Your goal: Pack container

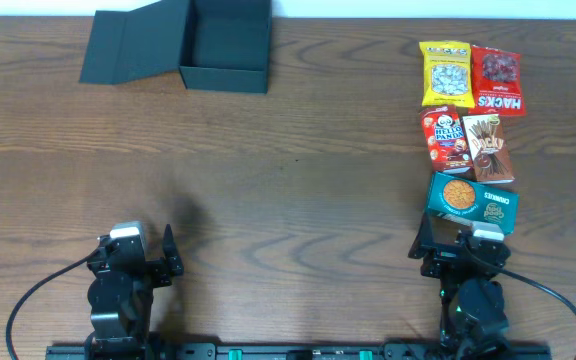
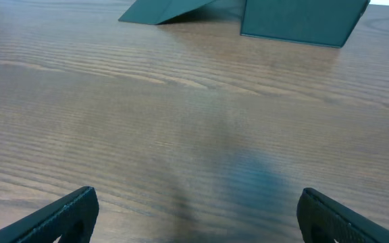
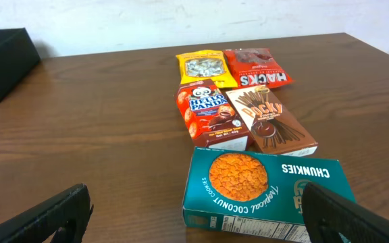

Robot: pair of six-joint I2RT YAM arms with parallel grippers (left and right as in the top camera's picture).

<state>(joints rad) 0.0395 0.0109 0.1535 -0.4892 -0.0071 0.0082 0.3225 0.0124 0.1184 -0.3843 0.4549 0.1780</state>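
A dark brown wood-grain desk (image 1: 298, 180) carries everything. Far left on it sits the dark teal-black matte cardboard container (image 1: 226, 45), flap open, nothing showing inside. The left pincer (image 2: 198, 216) hangs spread and empty. At right, the spread, empty right pincer (image 3: 198, 214) faces a teal cardboard cookie box (image 1: 473, 202). Packing looks unstarted; next comes gripping that box.
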